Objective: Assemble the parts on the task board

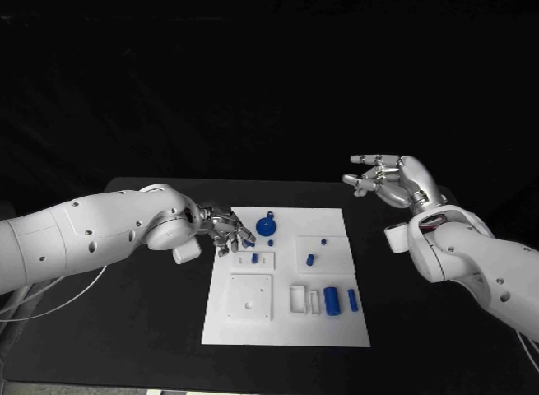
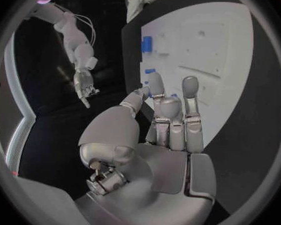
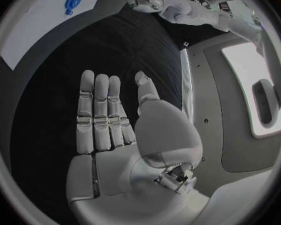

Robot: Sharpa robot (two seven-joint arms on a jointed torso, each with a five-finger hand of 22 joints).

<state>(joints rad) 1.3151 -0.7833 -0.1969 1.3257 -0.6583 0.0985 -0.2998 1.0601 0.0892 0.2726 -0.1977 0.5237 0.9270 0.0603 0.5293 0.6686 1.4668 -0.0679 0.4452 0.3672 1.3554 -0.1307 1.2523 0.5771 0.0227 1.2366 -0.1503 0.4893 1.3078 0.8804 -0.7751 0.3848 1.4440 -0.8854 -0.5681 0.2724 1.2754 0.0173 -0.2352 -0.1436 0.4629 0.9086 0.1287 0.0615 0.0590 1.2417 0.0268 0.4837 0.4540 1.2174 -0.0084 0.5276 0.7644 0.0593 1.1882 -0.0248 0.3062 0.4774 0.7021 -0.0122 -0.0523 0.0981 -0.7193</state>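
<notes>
**One board, one empty hand**

Nearest on the black table (image 1: 127, 329), one white task board (image 1: 287, 329) carries several small blue parts (image 1: 331, 300). The left hand (image 1: 225, 230) hovers at its far-left edge, fingers curled. Farther right, the right hand (image 1: 387, 179) hangs flat, fingers apart, holding nothing.

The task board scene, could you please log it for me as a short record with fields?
surface: black table
task board: white plate, middle of table
parts: small blue pieces on the board, including a round one at the far end and a cylinder near the front
left hand: at the board's far left edge, fingers curled, small blue part held
right hand: raised off to the board's right, fingers spread, nothing held
task state: other parts lie separately
</notes>
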